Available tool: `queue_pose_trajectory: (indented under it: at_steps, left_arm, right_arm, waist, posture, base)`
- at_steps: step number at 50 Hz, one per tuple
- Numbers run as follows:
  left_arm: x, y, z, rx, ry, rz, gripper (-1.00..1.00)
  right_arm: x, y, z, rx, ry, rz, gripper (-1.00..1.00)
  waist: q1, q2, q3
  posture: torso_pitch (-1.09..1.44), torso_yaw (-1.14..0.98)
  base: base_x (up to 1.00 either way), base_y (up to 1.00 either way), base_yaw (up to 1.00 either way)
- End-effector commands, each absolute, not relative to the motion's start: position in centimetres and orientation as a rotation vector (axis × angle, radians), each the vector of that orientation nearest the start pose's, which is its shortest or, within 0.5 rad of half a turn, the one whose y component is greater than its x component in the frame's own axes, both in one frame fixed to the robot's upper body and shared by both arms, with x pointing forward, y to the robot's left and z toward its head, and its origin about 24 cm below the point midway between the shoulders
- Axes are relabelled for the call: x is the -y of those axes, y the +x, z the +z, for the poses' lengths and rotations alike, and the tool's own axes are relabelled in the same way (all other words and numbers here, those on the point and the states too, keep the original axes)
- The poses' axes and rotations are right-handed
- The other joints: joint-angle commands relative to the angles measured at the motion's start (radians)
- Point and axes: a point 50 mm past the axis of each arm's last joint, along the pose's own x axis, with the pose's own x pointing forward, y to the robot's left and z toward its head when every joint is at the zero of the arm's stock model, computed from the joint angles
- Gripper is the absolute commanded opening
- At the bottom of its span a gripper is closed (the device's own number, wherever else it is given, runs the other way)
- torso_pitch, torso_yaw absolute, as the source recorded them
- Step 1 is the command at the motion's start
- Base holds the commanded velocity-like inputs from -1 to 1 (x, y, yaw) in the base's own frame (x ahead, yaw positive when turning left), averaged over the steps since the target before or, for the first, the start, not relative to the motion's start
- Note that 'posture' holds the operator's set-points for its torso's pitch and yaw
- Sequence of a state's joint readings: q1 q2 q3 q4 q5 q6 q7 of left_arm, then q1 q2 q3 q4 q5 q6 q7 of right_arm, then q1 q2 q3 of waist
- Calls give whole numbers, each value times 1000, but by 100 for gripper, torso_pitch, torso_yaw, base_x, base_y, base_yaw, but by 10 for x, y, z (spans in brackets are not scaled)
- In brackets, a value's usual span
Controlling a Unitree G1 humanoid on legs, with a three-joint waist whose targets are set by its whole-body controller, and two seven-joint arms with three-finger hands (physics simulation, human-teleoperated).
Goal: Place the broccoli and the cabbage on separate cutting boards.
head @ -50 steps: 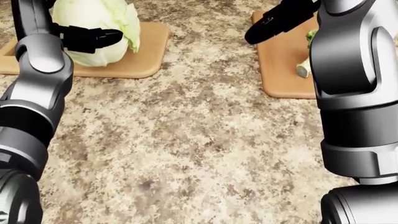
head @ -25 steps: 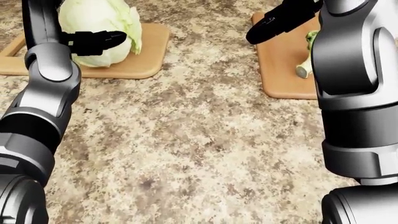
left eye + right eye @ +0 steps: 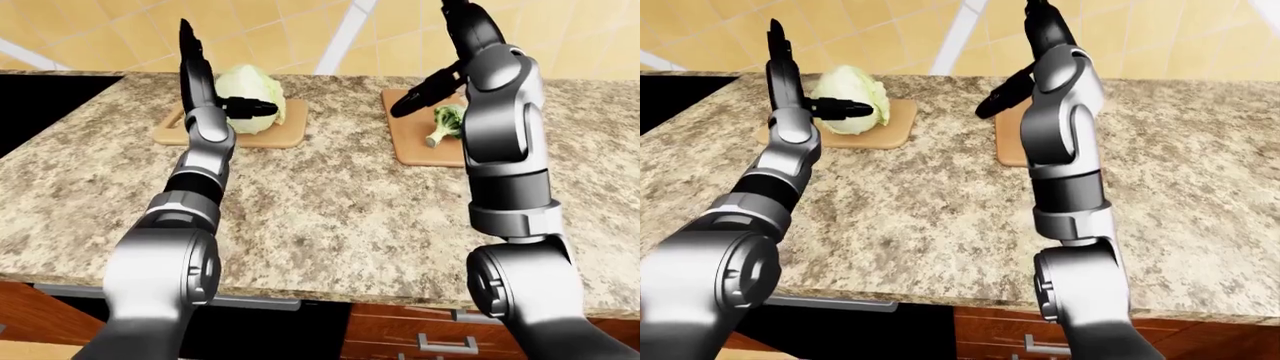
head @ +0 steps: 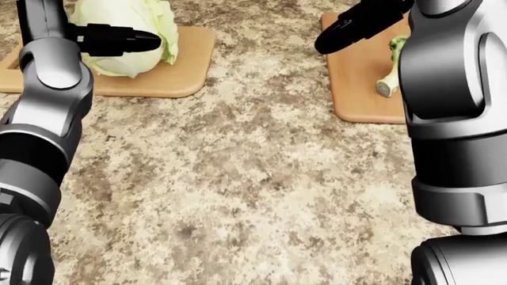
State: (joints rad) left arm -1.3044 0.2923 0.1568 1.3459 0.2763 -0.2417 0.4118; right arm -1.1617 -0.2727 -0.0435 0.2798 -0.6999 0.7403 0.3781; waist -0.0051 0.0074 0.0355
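Note:
A pale green cabbage [image 3: 256, 88] rests on the left wooden cutting board [image 3: 285, 136]. My left hand [image 3: 240, 106] is open beside it, one black finger stretched across the cabbage's near side and another pointing up. A broccoli [image 3: 446, 120] lies on the right cutting board [image 3: 408, 144], its stem towards the view's bottom. My right hand [image 3: 418, 94] is open above that board's left part, one finger pointing down-left and another up, apart from the broccoli. In the head view, my right forearm [image 4: 447, 65] hides most of the broccoli [image 4: 388, 77].
Both boards lie on a speckled granite counter [image 4: 238, 178]. A black stove [image 3: 40, 97] is at the left of the left-eye view. A yellow tiled wall [image 3: 300, 30] stands behind the counter. Wooden drawers [image 3: 420, 330] are below its near edge.
My left arm and hand have shifted slightly up in the head view, alongside the cabbage. The right arm and the broccoli have barely moved.

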Motion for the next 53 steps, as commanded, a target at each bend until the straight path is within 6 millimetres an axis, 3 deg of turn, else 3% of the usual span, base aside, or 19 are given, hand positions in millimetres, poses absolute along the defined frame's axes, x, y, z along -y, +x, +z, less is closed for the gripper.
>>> queue_pose_trajectory:
  at_steps: [1, 8, 14, 18, 23, 29, 37, 45, 53]
  left_arm:
    - [-185, 423, 265, 412, 342, 414, 100]
    - [-196, 420, 289, 458, 307, 382, 100]
    - [-204, 411, 323, 513, 259, 322, 100]
    - [-216, 400, 329, 511, 225, 303, 100]
    - [-226, 367, 334, 534, 195, 255, 100]
    - [-243, 306, 340, 583, 164, 239, 100]
    - [-276, 281, 310, 522, 109, 289, 100]
    - [-317, 257, 286, 481, 65, 388, 100]
    - [-361, 221, 272, 512, 18, 535, 100]
  right_arm:
    - [161, 367, 332, 152, -739, -178, 100]
    - [165, 357, 346, 164, -746, -188, 100]
    - [186, 328, 368, 186, -727, -232, 100]
    - [197, 306, 383, 207, -713, -259, 100]
    - [210, 282, 387, 223, -701, -287, 100]
    - [230, 246, 379, 242, -692, -328, 100]
    - [252, 195, 367, 273, -664, -386, 100]
    - [279, 139, 373, 311, -625, -476, 100]
    - [301, 106, 363, 314, -591, -549, 100]
  waist:
    - [0, 1, -36]
    - [1, 4, -32]
    - [4, 1, -25]
    - [2, 1, -18]
    - [-2, 7, -9]
    - [-7, 7, -2]
    - [2, 12, 6]
    - [3, 5, 7]
    - [3, -7, 18]
  posture:
    - [0, 0]
    - [0, 0]
    - [0, 0]
    - [0, 0]
    - [0, 0]
    - [0, 0]
    - [0, 0]
    - [0, 0]
    - [0, 0]
  base:
    - [0, 0, 0]
    - [0, 0, 0]
    - [0, 0, 0]
    - [0, 0, 0]
    - [0, 0, 0]
    - [0, 0, 0]
    - [0, 0, 0]
    - [0, 0, 0]
    - [0, 0, 0]
